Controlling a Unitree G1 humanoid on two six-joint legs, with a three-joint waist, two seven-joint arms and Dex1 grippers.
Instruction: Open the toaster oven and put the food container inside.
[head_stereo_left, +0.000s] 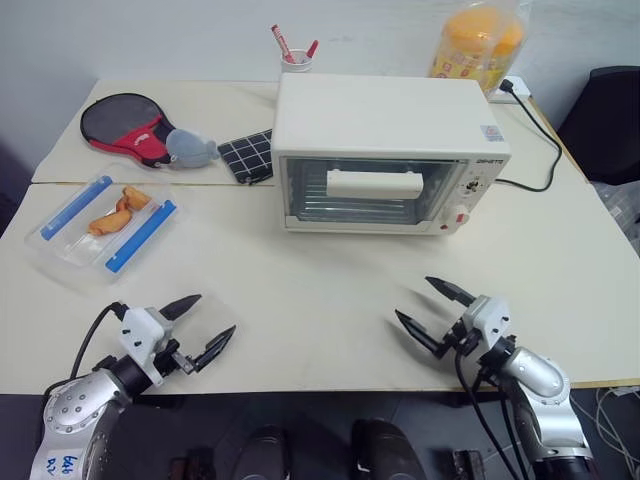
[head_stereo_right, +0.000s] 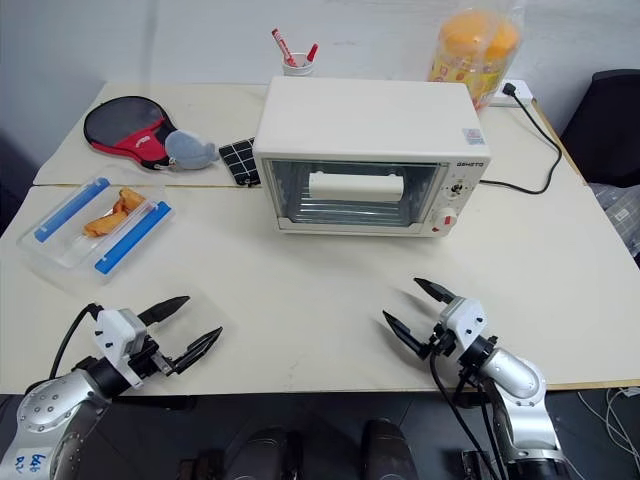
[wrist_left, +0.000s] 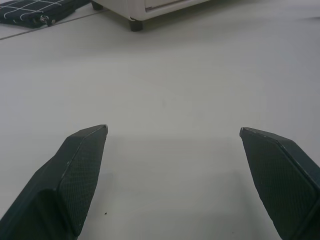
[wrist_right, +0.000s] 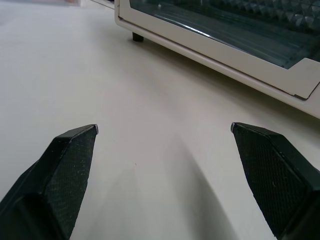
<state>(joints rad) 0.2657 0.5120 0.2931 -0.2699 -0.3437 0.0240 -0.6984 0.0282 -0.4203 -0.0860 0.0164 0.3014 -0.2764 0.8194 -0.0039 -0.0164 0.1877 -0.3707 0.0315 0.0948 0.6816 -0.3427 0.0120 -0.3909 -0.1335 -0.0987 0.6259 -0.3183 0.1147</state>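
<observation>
Cream table (head_stereo_left: 320, 300) spans the scene, w/ a seam running across behind the near leaf. Toaster oven (head_stereo_left: 385, 150) sits at centre-back, glass door shut, white bar handle (head_stereo_left: 374, 183) across the glass, red knob (head_stereo_left: 459, 216) at its lower right corner, black cord (head_stereo_left: 540, 140) trailing off its right side to a plug at the back edge. Tall snack jar (head_stereo_left: 480, 40) w/ orange contents stands behind the oven's right corner. Red-and-black paddle (head_stereo_left: 125, 125) lies at back left, a grey-blue soft item (head_stereo_left: 190, 148) against it, dark grid-pattern pouch (head_stereo_left: 248, 155) just beside the oven's left side. White cup w/ red pens (head_stereo_left: 296, 58) behind the oven. Food container (head_stereo_left: 105, 225) lies flat on table's left part, well apart from the oven, lid on, blue clips along both long sides, orange-brown pieces inside. Left gripper (head_stereo_left: 207, 327) hovers over near-left table edge, fingers spread wide, nothing between them, well short of the container. Right gripper (head_stereo_left: 432, 309) hovers over the near-right edge, fingers likewise spread and empty, in front of the oven's right half but apart from it; its wrist view shows the oven's lower door frame close ahead.
</observation>
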